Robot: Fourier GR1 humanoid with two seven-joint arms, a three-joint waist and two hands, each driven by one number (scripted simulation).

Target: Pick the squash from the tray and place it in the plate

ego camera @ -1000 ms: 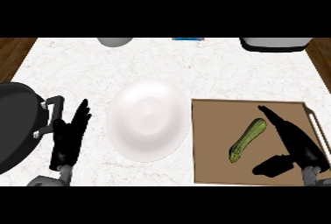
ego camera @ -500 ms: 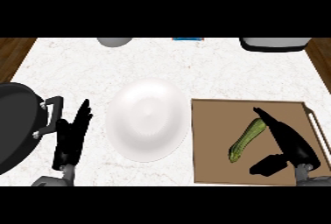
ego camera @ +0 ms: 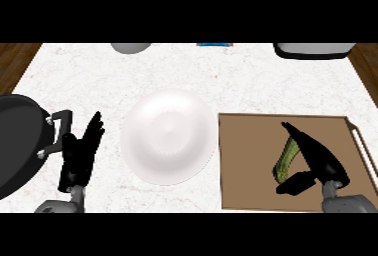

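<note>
- Forearms enter from the lower edge of the head view, one at each side, over a white marbled table (ego camera: 192, 70).
- The right robot hand (ego camera: 317, 157) lies over the brown tray (ego camera: 247, 165) at the lower right, its fingers stretched long and straight along the right side of the squash (ego camera: 286, 161), its thumb set apart below; the fingers lie against or over the squash, and it cannot be told whether they touch it.
- The squash, green and slim, lies on the tray, running near to far with a slight tilt; part of it is hidden behind the hand.
- The left robot hand (ego camera: 80, 152) rests at the lower left, fingers straight and up, holding nothing, between the dark pan (ego camera: 15, 140) and the plate (ego camera: 170, 137).
- The white plate sits on the table just left of the tray, with nothing on it.
- Along the far edge stand a grey rounded thing (ego camera: 131, 47), a small blue item (ego camera: 214, 45) and a pale container (ego camera: 314, 50), all cut off by the view.
</note>
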